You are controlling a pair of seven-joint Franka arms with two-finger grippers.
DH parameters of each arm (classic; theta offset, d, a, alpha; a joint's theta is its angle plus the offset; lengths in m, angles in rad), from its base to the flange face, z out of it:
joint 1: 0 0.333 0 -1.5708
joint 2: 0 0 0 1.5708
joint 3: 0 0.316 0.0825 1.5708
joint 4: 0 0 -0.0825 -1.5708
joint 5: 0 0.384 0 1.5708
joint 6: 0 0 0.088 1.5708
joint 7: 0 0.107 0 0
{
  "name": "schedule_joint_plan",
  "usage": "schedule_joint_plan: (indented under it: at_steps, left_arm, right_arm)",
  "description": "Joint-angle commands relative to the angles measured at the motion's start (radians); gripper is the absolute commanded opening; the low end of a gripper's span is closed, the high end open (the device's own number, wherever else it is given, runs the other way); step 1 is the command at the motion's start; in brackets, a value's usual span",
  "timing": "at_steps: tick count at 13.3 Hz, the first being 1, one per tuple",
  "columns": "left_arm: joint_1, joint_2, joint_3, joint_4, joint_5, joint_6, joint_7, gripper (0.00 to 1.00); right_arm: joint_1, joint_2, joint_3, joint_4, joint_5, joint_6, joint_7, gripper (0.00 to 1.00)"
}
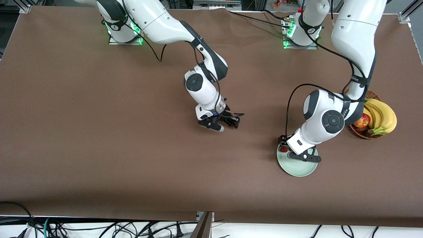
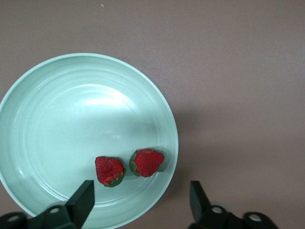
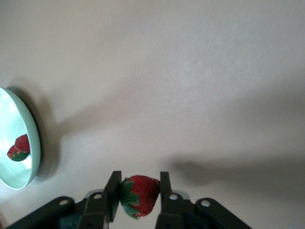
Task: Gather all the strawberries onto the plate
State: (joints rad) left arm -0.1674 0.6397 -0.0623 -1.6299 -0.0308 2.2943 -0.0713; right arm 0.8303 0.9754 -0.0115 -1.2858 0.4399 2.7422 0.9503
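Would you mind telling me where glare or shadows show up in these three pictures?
Left wrist view: a soft white glare on the plate, and the two strawberries look crisp. Right wrist view: the table looks washed out and pale, with a dark shadow beside the held strawberry. Front view: even light, with shadows under both arms.

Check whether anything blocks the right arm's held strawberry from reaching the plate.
On the table, nothing visible does. But the left gripper hangs open directly over the plate, above the two strawberries already in it. The right gripper, shut on the third strawberry, would meet it there.
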Motion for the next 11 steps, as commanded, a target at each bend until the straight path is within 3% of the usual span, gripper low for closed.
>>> schedule_joint_plan:
  at_steps: [1, 2, 3, 6, 9, 11]
  left_arm:
    - [0.008, -0.005, -0.008, 0.001, 0.011, 0.005, -0.005, 1.0]
    - [0.005, -0.008, -0.011, 0.001, 0.009, 0.001, -0.019, 1.0]
    - [0.003, -0.014, -0.019, 0.001, 0.008, -0.01, -0.069, 1.0]
    - [-0.011, -0.026, -0.072, -0.001, 0.008, -0.059, -0.25, 1.0]
    - [-0.056, -0.018, -0.117, -0.002, 0.009, -0.059, -0.463, 1.0]
    - [-0.11, -0.008, -0.117, -0.018, 0.012, -0.058, -0.54, 1.0]
  right_arm:
    - [0.001, 0.031, 0.005, 0.062, 0.019, 0.017, 0.028, 0.7]
    - [0.001, 0.026, 0.005, 0.06, 0.019, 0.019, 0.034, 0.94]
    - [-0.003, 0.014, 0.002, 0.062, 0.017, 0.014, 0.025, 0.99]
    - [-0.025, -0.036, -0.008, 0.057, 0.005, -0.042, 0.015, 1.0]
    - [-0.033, -0.134, -0.108, 0.057, -0.053, -0.296, 0.002, 1.0]
    - [-0.042, -0.205, -0.133, 0.057, -0.128, -0.479, -0.063, 1.0]
